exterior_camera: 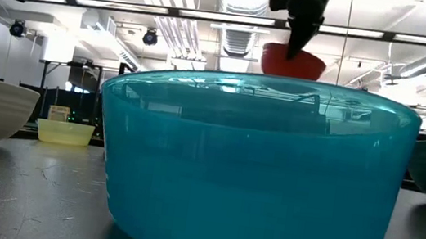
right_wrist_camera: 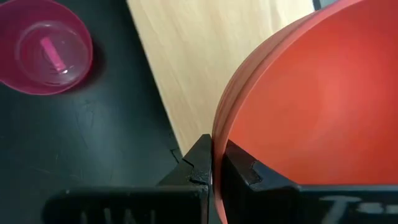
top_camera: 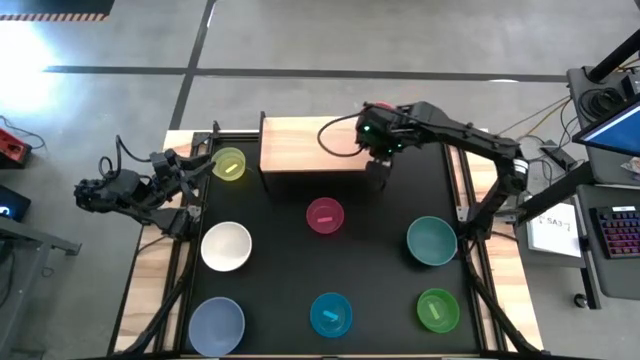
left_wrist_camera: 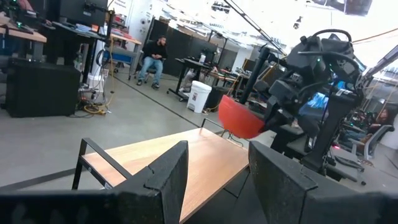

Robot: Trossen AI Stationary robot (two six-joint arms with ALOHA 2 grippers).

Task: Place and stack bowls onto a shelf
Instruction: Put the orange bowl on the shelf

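So the right pincer (right_wrist_camera: 211, 163) is clamped tight on the rim of the small round red plastic bowl (right_wrist_camera: 311, 106), carrying it in the air over the right end of the pale light-wood shelf on black legs (top_camera: 300, 148). My read is that this is the placing step for the first bowl, since the shelf top looks bare. Next move should be lowering it flat onto the wood, keeping it away from the shelf's edge, then letting go.

The left pincer (left_wrist_camera: 214, 174) waits off the shelf's left end with its fingers spread apart, holding nothing, right by the small yellow-green bowl (top_camera: 229, 164).

The rest sit on the black table (top_camera: 380, 300) in front of the shelf: magenta bowl (top_camera: 325, 216) nearest it, white bowl (top_camera: 226, 246) and teal bowl (top_camera: 432, 240) further out to either side, then lavender-blue (top_camera: 217, 325), bright blue (top_camera: 331, 314) and green (top_camera: 438, 310) in the far row from the shelf.

Room beyond the shelf is a workshop with a concrete floor, desks with monitors, and a person sitting well back.
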